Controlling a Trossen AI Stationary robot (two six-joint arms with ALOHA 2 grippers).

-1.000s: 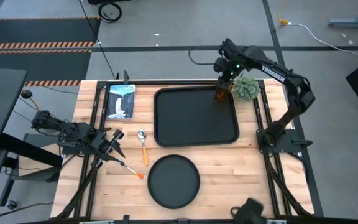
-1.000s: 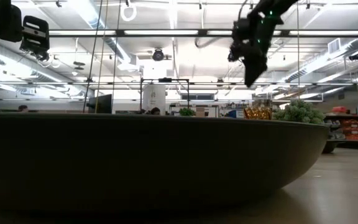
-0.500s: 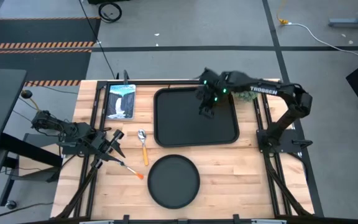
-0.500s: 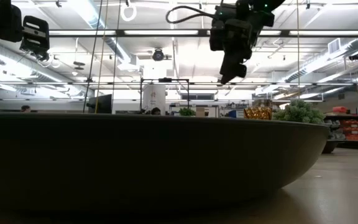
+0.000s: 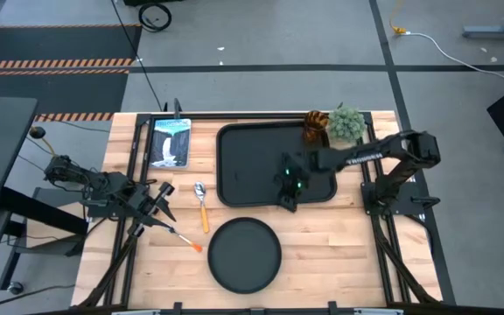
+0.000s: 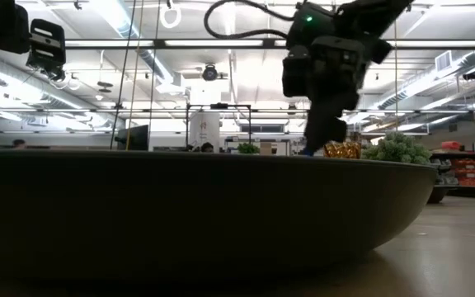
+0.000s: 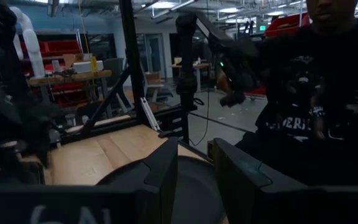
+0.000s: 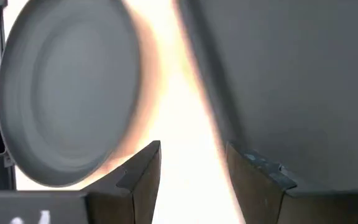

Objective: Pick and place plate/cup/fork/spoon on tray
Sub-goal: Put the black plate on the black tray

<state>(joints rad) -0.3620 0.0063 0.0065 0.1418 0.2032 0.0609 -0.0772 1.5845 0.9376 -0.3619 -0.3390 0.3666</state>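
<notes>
The black tray lies at the table's far middle. The amber cup stands at its far right corner, next to the green plant ball. The black plate lies on the table near the front edge and fills the low view. The spoon and the fork lie on the wood left of the plate. My right gripper is open and empty over the tray's near right part; its wrist view shows the plate ahead. My left gripper is open and empty beside the fork.
A blue-white picture booklet lies at the far left, beside the tray. Black frame rails run along the table's left and right sides. A person in dark clothes stands at the table's near side.
My right gripper has left the cup at the tray's far right corner, gone across the tray toward the table's near edge and left, and come lower, toward the plate. The cup stands where it was. My left arm has kept still.
</notes>
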